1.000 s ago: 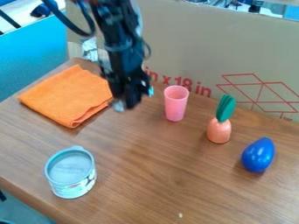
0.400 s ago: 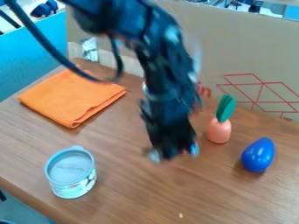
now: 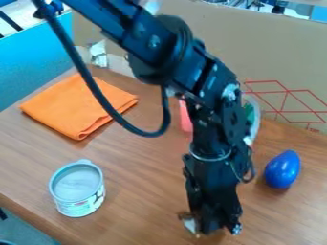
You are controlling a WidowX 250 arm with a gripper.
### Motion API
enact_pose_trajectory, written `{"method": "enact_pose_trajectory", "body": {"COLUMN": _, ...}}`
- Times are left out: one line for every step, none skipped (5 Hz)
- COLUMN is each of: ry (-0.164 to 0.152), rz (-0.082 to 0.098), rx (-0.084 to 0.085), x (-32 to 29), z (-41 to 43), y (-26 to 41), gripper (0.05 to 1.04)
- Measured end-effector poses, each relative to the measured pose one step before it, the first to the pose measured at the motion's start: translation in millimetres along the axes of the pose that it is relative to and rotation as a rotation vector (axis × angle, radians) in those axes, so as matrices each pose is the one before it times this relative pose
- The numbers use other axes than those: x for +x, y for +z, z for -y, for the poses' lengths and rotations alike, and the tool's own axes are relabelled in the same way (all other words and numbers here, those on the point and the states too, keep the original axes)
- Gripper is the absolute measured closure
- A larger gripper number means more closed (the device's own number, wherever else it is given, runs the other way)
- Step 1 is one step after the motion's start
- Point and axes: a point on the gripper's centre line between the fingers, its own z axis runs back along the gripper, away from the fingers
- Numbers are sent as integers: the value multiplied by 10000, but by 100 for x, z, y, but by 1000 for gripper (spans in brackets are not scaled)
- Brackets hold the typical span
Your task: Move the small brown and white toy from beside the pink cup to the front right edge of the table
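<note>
Blue egg [image 3: 282, 169] near mostly closed gripper [image 3: 212, 228]; lidded tin [image 3: 77, 191], contents hidden; cup [image 3: 185, 117] behind arm [image 3: 154, 44]

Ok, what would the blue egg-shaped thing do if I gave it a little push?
The blue egg-shaped thing would probably roll, since its sides are round. It might wobble off in a curve, because one end looks narrower than the other. Its shiny skin looks smooth, so it could be a bit slippery on the wooden table too.
</note>
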Motion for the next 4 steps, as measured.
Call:
{"method": "enact_pose_trajectory", "body": {"ry": -1069, "rz": 14, "rx": -108, "x": 1008, "z": 2496, "y": -843, "gripper": 761}}
{"method": "enact_pose_trajectory", "body": {"ry": -217, "rz": -238, "rx": 81, "x": 251, "z": 522, "y": -1030, "gripper": 698}}
{"method": "enact_pose_trajectory", "body": {"ry": -82, "rz": -60, "rx": -19, "x": 49, "z": -384, "y": 59, "gripper": 404}}
{"method": "enact_pose_trajectory", "body": {"ry": 289, "rz": 185, "rx": -40, "x": -154, "z": -455, "y": 313, "gripper": 135}}
